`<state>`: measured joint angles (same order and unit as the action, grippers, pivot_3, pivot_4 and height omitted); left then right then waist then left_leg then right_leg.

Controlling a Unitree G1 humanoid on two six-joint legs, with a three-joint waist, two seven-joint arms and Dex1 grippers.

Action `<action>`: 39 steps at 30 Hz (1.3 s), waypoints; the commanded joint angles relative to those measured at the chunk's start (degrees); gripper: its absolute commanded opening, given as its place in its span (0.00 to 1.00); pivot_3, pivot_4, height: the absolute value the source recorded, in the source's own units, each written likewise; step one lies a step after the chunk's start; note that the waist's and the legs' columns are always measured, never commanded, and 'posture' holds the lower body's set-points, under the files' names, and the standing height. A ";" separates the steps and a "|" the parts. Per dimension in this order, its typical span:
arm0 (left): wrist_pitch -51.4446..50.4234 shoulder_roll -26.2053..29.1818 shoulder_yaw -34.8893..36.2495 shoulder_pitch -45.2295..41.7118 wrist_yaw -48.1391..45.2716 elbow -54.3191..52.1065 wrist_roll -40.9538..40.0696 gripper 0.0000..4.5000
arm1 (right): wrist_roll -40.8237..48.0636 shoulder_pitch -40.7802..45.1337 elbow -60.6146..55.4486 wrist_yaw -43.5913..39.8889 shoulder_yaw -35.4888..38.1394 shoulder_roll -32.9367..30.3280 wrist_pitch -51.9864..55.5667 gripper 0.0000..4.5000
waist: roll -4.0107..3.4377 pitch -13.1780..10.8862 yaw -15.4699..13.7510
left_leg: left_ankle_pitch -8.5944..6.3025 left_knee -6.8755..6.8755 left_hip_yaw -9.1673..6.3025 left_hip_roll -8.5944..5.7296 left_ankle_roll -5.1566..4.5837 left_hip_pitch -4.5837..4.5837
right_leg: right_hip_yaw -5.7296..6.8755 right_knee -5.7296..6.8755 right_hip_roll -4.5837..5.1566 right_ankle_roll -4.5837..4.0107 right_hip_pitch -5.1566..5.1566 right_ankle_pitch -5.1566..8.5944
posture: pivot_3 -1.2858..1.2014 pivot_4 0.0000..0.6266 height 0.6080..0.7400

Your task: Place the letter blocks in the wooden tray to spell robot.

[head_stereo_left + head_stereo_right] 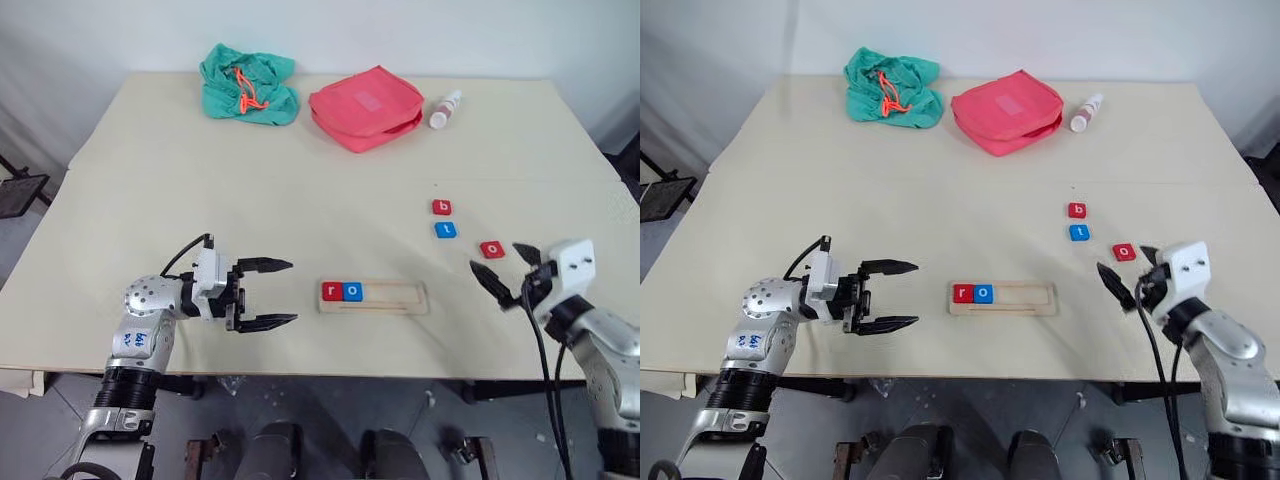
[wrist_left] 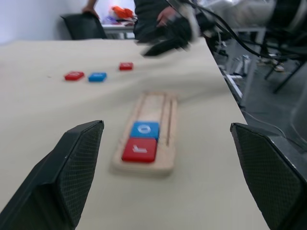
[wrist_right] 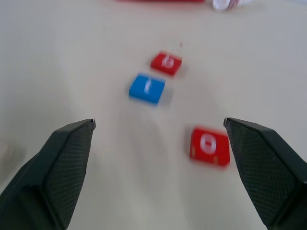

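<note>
The wooden tray (image 1: 395, 299) lies near the table's front edge, holding a red r block (image 1: 332, 291) and a blue o block (image 1: 352, 291) at its left end. Three loose blocks lie to its right: red b (image 1: 442, 207), blue t (image 1: 446, 229) and red o (image 1: 492, 249). My left gripper (image 1: 268, 294) is open and empty, pointing right, a short way left of the tray. Just near of the red o block (image 3: 209, 146), my right gripper (image 1: 508, 270) stands open, with nothing between its fingers.
A red pouch (image 1: 365, 106), a green cloth bag (image 1: 248, 86) and a small white bottle (image 1: 444, 109) lie along the far side of the table. A person stands beyond the table in the left wrist view.
</note>
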<state>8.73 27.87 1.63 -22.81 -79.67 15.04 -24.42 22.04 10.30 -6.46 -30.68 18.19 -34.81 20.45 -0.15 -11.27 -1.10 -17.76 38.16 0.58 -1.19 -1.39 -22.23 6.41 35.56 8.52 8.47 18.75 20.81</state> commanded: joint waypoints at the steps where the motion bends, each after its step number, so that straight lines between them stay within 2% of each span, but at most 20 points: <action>1: 5.37 -0.03 -0.62 -1.59 -2.56 2.90 1.08 1.00 | 0.35 5.35 1.65 3.28 -1.40 -0.26 8.47 1.00 | 0.00 0.00 -0.01 | 0.00 -0.01 0.00 0.00 0.00 0.00 | 0.00 0.04 0.00 0.00 0.02 0.00 | 0.52 0.24 1.00; 4: 7.06 -0.60 -1.35 -2.26 -2.09 4.32 2.00 1.00 | -1.36 8.69 4.37 3.26 -3.60 -1.87 12.98 1.00 | 0.01 0.01 -0.37 | 0.00 0.00 -0.10 -0.04 -0.01 -0.03 | 0.03 0.10 0.03 0.00 0.03 0.00 | 0.52 0.24 1.00; 9: 9.09 -2.04 -1.14 -3.56 -0.34 6.64 2.64 1.00 | -1.14 18.32 10.68 4.08 -5.25 -0.82 18.43 1.00 | 0.01 0.00 -0.02 | 0.00 0.01 -0.01 -0.09 -0.05 -0.13 | 0.03 0.09 0.08 0.00 0.11 0.00 | 0.52 0.24 1.00; 16: 10.82 -1.70 -0.86 -3.90 1.85 7.30 3.51 1.00 | -3.00 24.93 16.15 2.75 -7.69 -1.21 18.58 1.00 | 0.01 0.00 0.43 | 0.00 -0.08 -0.03 -0.06 -0.04 -0.13 | 0.09 0.20 0.07 0.00 0.21 0.00 | 0.52 0.24 1.00; 27: 8.11 0.30 1.45 -3.00 -0.93 6.61 -1.22 1.00 | -4.92 28.85 20.66 1.50 -9.15 -1.41 18.55 1.00 | 0.01 0.00 1.31 | 0.00 -0.10 -0.03 -0.04 -0.04 -0.16 | 0.09 0.27 0.08 0.00 0.31 0.00 | 0.52 0.24 1.00; 39: 7.43 0.82 1.35 -2.81 -0.51 6.37 -0.48 1.00 | -6.12 30.50 22.53 0.52 -9.42 -0.74 17.56 1.00 | 0.01 0.01 1.36 | 0.00 -0.06 0.06 -0.03 -0.04 -0.41 | 0.04 0.42 0.09 0.00 0.70 0.00 | 0.52 0.24 1.00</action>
<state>16.21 28.10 2.22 -26.16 -80.18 23.06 -24.28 15.87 39.35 16.44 -29.55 8.65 -35.24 38.97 -0.14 -11.27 0.26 -17.75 38.10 0.65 -1.22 -1.43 -22.67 6.45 35.98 8.61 8.48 19.48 20.81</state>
